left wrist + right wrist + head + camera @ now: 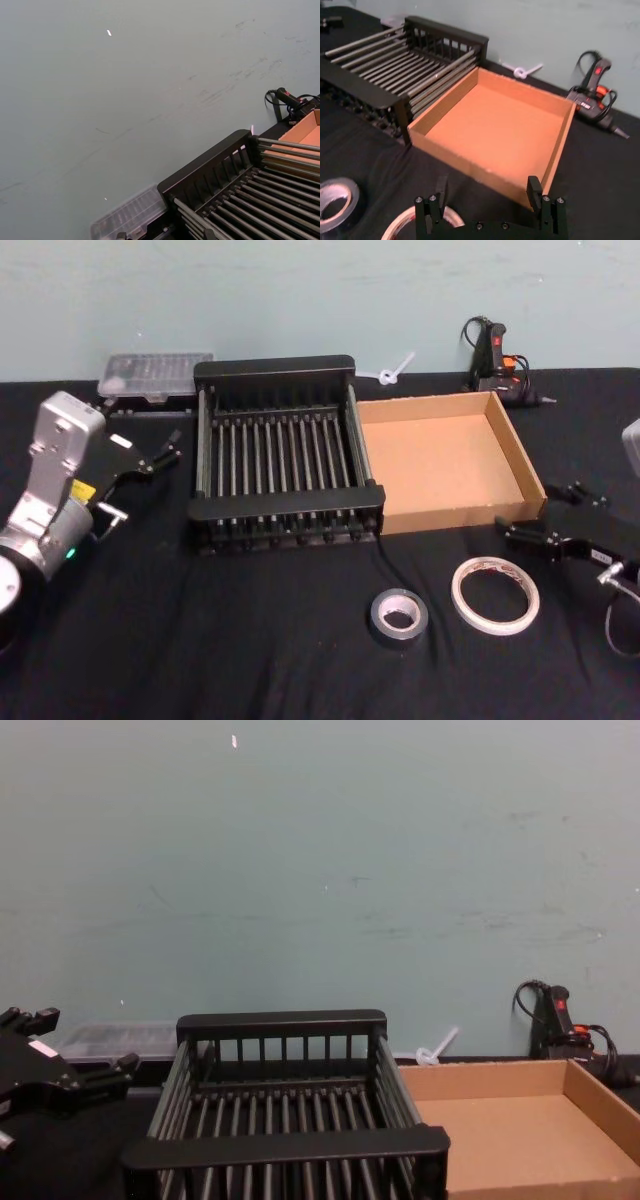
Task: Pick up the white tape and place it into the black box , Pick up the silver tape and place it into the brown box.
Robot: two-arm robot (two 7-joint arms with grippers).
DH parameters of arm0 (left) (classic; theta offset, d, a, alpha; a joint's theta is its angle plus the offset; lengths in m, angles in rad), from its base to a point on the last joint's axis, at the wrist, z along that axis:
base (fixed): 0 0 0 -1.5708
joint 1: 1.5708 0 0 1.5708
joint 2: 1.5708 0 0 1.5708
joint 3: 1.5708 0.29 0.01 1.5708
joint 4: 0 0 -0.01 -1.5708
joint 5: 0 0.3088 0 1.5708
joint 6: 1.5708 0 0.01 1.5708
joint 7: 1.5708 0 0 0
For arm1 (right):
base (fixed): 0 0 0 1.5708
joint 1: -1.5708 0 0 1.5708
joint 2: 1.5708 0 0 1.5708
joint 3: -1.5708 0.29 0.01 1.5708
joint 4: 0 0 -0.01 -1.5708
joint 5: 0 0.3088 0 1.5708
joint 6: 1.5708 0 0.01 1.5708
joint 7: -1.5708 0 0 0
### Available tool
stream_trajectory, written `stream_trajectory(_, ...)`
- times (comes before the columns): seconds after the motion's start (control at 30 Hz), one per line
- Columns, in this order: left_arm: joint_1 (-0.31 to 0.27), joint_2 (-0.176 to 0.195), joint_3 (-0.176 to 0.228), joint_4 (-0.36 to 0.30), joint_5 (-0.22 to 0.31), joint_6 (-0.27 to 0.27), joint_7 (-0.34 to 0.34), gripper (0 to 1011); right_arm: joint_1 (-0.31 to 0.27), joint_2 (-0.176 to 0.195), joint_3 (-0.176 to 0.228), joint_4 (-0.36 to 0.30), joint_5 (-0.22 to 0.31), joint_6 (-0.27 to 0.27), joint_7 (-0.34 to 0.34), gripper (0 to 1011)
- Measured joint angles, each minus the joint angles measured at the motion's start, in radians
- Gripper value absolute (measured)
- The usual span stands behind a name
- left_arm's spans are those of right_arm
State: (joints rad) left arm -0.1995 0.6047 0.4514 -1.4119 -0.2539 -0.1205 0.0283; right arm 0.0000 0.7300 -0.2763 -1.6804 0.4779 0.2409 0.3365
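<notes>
The white tape lies flat on the black cloth near the front right, and its edge shows in the right wrist view. Left of it lies the smaller silver tape. The black box stands mid-table with nothing in it. The brown box touches its right side, also holding nothing. My right gripper hovers open just behind the white tape, near the brown box's front corner. My left gripper hangs open left of the black box.
A clear plastic case sits beside the black box at the back left. A black and orange glue gun and a white plastic tie lie at the back by the green wall. Bare black cloth stretches across the front.
</notes>
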Motion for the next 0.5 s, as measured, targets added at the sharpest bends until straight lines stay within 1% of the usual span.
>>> stream_trajectory(0.27, 0.0, 0.0, 0.0, 0.0, 0.0, 0.0, 0.0, 1001, -0.005, -0.009, -0.009, 0.021, -0.022, 0.02, 0.028, 1002)
stream_trajectory(0.5, 0.0, 0.0, 0.0, 0.0, 0.0, 0.0, 0.0, 1001, 0.003, -0.021, -0.024, 0.046, -0.056, 0.036, 0.054, 1002)
